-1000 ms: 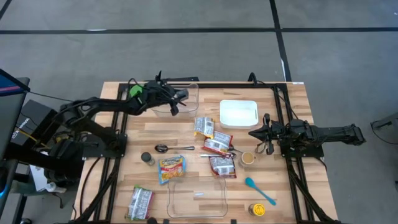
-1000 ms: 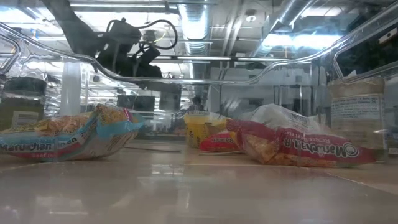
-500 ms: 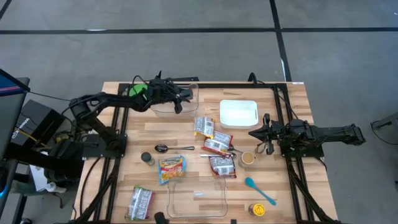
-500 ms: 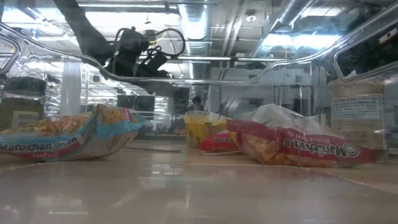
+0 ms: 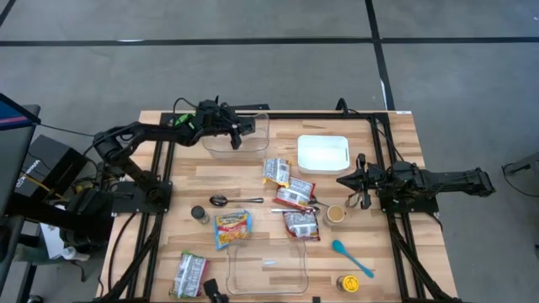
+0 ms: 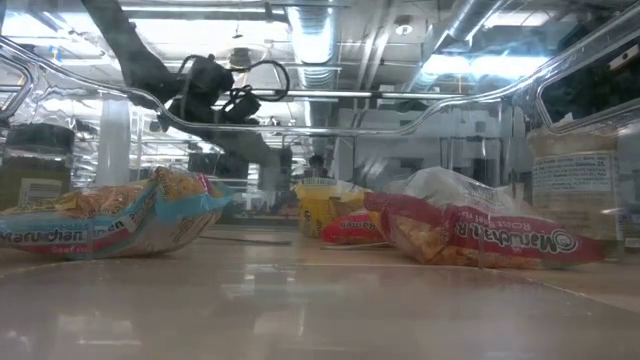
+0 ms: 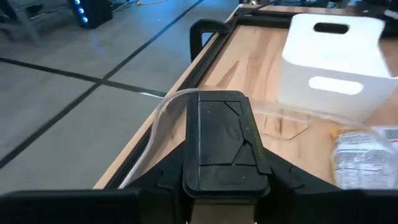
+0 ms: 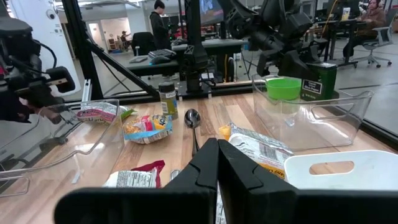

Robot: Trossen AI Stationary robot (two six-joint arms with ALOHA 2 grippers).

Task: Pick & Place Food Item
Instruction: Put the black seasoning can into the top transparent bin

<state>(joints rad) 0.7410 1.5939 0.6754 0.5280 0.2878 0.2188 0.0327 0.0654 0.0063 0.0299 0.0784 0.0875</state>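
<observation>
The left gripper is held above the clear plastic bin at the far edge of the table, with a green bowl seen just beside the arm's wrist. Its fingers are partly open, but whether they hold anything cannot be told; in the left wrist view only a dark block of the gripper is seen over the bin's clear rim. The white container is set near the clear bin, toward the right arm. The ramen packets are scattered nearer the front than the clear bin: one close to the white container, a red one, another red one, and an orange-and-blue one. The right gripper is parked beside the white container, its fingers pressed together with nothing between them.
</observation>
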